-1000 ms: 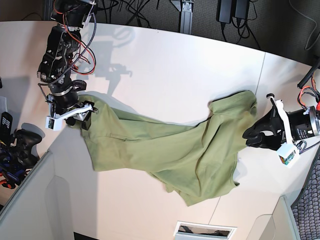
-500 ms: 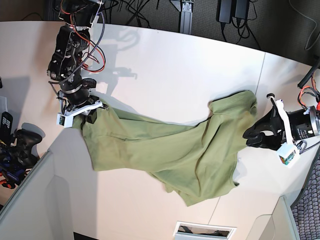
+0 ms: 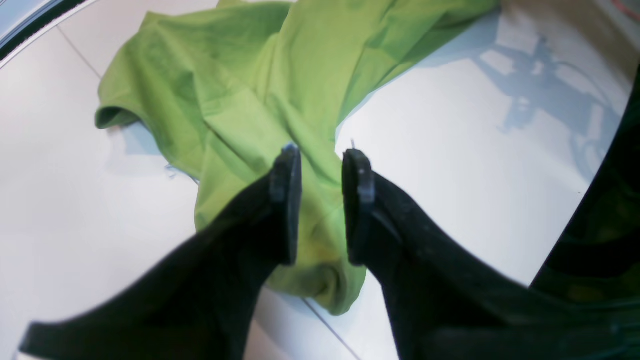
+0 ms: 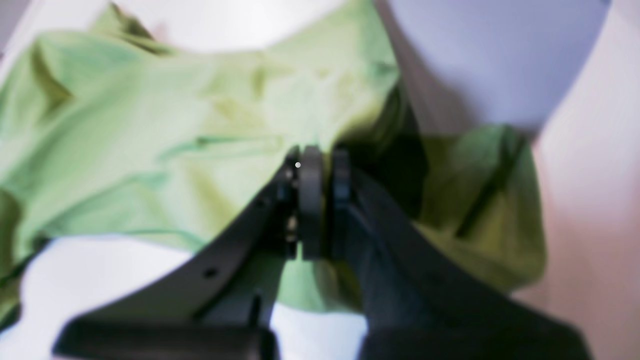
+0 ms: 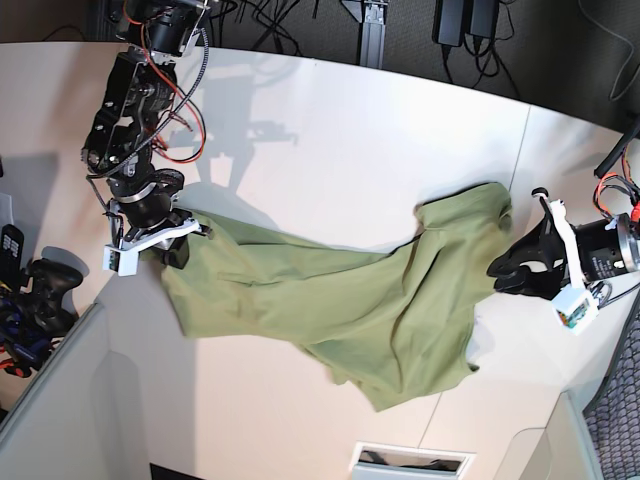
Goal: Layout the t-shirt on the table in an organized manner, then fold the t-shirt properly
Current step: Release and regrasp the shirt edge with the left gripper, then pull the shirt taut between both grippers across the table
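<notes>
**Right claw clamped on shirt corner, left claw parted**

While the t-shirt point(image 5: 340, 300) lies crumpled across mid-frame on the white worktop point(image 5: 330, 150), the right claw point(image 5: 172, 246) at centre left pinches its left corner, jaws closed on cloth; the left claw point(image 5: 506, 272) at right edge sits beside the shirt's right end, jaws apart, gripping nothing.

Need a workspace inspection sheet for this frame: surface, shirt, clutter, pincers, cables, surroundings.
Surface: smooth white table, thin dark seam.
Job's things: olive-green cotton t-shirt, crumpled, stretched between both arms, not flat.
Clutter: black game controller and other gear on the tabletop at left.
Pincers: right pincer shut on the shirt's edge; left pincer jaws parted over the shirt's other end, grip unclear.
Cables: red and black wires on the right arm; dark cables behind the table.
Surroundings: black game controller on the table's left side.
</notes>
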Robot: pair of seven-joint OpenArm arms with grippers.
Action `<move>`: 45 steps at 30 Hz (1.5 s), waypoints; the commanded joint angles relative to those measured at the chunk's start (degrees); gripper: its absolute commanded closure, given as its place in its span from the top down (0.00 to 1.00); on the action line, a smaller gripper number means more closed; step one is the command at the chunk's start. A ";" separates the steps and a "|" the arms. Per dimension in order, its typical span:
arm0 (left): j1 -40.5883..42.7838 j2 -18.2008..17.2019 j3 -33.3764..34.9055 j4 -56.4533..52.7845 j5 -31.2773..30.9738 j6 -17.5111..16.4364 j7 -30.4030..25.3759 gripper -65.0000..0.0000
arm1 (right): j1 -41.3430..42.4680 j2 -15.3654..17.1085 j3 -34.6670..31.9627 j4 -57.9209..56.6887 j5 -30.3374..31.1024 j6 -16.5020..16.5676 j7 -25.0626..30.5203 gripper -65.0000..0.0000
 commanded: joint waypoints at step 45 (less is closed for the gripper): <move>4.39 -2.89 3.52 -5.79 25.16 4.76 -16.57 0.00 | -18.08 0.61 0.13 21.51 9.14 4.09 -2.60 0.00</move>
